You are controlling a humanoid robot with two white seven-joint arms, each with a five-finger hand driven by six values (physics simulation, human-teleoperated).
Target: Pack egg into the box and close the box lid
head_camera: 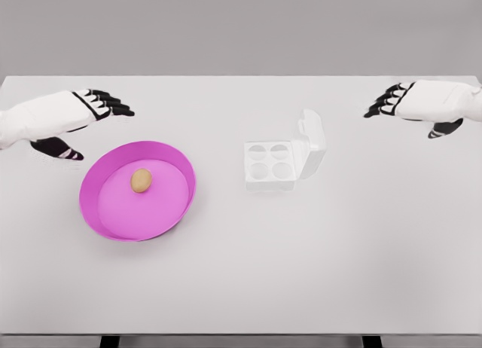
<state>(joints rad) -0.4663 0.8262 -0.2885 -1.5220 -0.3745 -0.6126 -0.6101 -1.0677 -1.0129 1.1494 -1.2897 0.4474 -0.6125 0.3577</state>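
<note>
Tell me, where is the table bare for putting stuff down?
The table is bare along the whole near edge and between the pink bowl and egg box. The bowl holds the egg. Both hands hover over the far corners.

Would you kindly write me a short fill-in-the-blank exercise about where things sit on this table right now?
1. The egg lies in the ____ bowl.
2. The white box has ____ empty cups, and its lid stands open.
3. The robot hand nearer the bowl is the ____ robot hand; the right robot hand hovers at the far side.

Missing words: pink; four; left
</note>
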